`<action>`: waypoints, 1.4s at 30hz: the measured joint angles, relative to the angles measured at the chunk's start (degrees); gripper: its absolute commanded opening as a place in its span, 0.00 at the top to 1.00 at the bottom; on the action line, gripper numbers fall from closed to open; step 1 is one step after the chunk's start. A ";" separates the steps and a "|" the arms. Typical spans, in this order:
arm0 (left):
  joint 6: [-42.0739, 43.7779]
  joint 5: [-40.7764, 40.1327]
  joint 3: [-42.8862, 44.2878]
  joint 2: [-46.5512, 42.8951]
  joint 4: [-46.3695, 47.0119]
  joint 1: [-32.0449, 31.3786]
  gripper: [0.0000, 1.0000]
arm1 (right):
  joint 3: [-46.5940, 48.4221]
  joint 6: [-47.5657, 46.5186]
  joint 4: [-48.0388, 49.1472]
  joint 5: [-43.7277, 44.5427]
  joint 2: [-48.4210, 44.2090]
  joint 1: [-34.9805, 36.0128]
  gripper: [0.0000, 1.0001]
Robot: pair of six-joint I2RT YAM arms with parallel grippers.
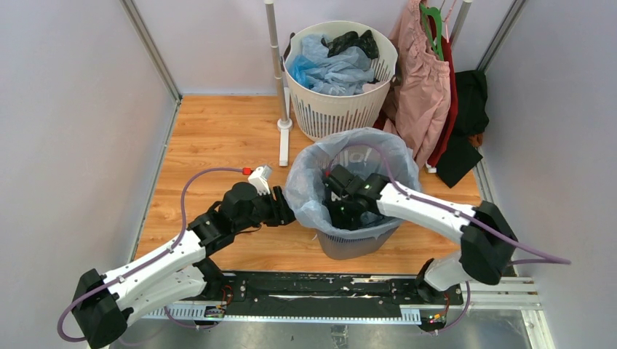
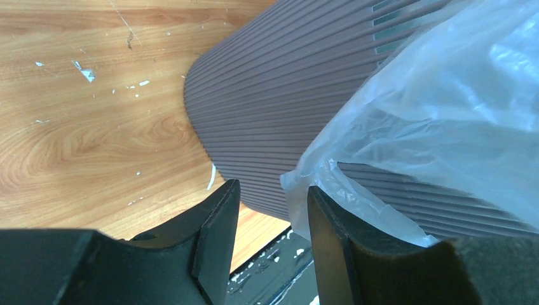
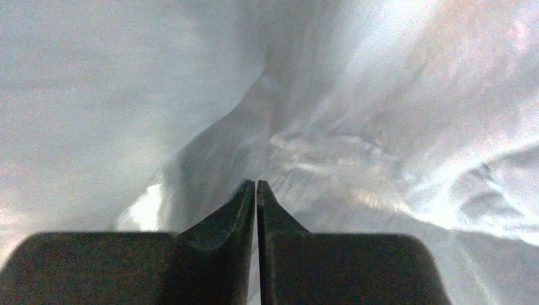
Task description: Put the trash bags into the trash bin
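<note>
The grey trash bin point(image 1: 360, 243) stands mid-floor with a pale blue see-through trash bag point(image 1: 356, 145) draped over its rim and hanging inside. My left gripper point(image 1: 285, 216) is open beside the bin's left wall. In the left wrist view the gripper point(image 2: 270, 190) has the ribbed bin wall point(image 2: 279, 95) ahead, and the bag's hanging edge point(image 2: 445, 114) touches the right finger point(image 2: 330, 235). My right gripper point(image 1: 336, 207) reaches down inside the bin. In the right wrist view it point(image 3: 255, 185) is shut, with only bag plastic point(image 3: 381, 95) around it and nothing visible between the jaws.
A round white slotted basket point(image 1: 342, 113) with blue and black items stands behind the bin. A white pole point(image 1: 279, 73) is to its left. A pink garment point(image 1: 422, 87) and dark clothes point(image 1: 466, 123) hang at the back right. Walls close in both sides.
</note>
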 measured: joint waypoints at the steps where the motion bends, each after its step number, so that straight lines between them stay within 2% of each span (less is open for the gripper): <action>1: 0.02 -0.02 0.00 -0.07 0.00 0.00 0.52 | 1.40 -0.44 -1.25 0.92 -1.05 0.00 0.88; 7: 0.04 -0.07 0.00 -0.09 -0.02 0.00 0.52 | 12.07 -4.02 -10.25 8.83 -7.76 -0.02 0.77; 17: 0.04 -0.07 0.00 -0.09 -0.02 -0.02 0.50 | 17.20 -6.49 -23.10 17.86 -10.69 -0.02 0.76; 25: 0.11 -0.04 -0.02 0.24 -0.26 -0.02 0.45 | 25.46 -6.95 -26.60 24.37 -19.85 -0.02 0.76; 34: 1.14 0.83 0.00 3.78 -0.50 -0.02 0.45 | 35.23 -7.13 -27.54 32.11 -29.16 -0.02 0.73; 42: 1.38 1.33 0.00 5.33 -0.52 -0.02 0.44 | 33.88 -0.52 -34.49 44.98 -33.83 -0.02 0.56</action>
